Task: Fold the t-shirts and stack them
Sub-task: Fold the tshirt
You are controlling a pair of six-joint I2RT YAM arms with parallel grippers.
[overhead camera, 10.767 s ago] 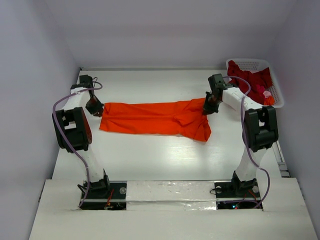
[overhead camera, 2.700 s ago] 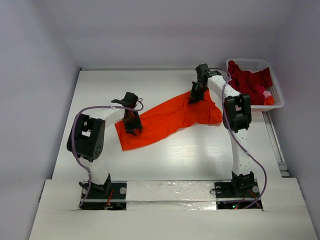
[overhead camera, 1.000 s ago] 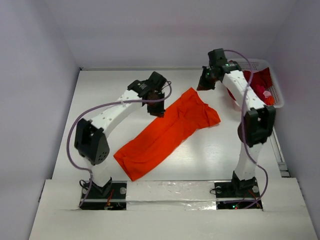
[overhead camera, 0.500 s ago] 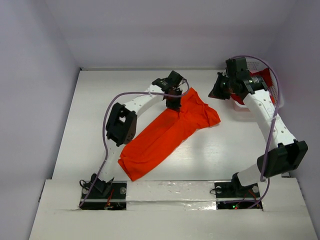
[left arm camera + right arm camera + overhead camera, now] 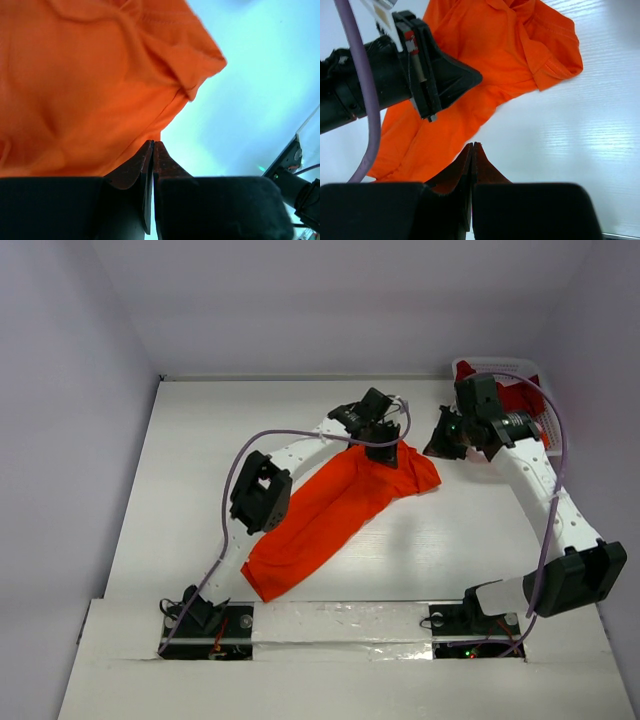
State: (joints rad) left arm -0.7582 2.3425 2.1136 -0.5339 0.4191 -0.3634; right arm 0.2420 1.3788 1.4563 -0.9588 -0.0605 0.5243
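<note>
A folded orange shirt lies rumpled from 7 to 1 o'clock on the tabletop; left fingers and right fingers pressed together.

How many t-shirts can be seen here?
2. The orange t-shirt lies diagonally mid-table; the dark red t-shirt sits in the basket, far right, partly behind the right arm. Others may be hidden there.

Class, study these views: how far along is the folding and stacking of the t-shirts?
Done: the orange t-shirt lies as a long narrow band on the table. In hand: the left tool, shut, sits at its far edge; a pinch on cloth cannot be confirmed. The right tool is shut, empty, beside it. Left: shorter folds, the dark red t-shirt in the white basket, and any stack.
</note>
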